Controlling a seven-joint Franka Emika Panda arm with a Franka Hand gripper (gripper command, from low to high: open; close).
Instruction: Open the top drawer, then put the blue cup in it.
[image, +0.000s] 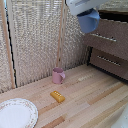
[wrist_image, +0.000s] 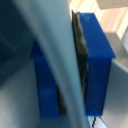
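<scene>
A: What is taking up most of the scene?

B: The wooden table (image: 95, 100) is stretching across the near part, with a woven screen (image: 35, 35) standing behind it. The dark dresser (image: 117, 60) is sitting at the exterior view's right, far side.

A: And the top drawer?

B: The top drawer (image: 107, 41) is showing its flat front and silver bar handle; the alike lower drawer (image: 111, 61) is sitting just beneath it. Whether the top one is pulled out at all, I cannot tell.

A: Where is the blue cup?

B: The blue cup (image: 89, 21) is hanging in the air above the dresser's near edge, under the gripper (image: 86, 7) — well clear of the table. In the wrist view a blue finger pad (wrist_image: 97, 60) is pressing against the cup's pale wall, so the gripper is clamping the cup's rim.

A: What is lying on the table?

B: A white plate (image: 16, 114) is resting at the near left corner. A pink mug (image: 58, 76) is standing upright near the screen, and a small yellow block (image: 57, 96) is lying just nearer than it — apart from both.
</scene>
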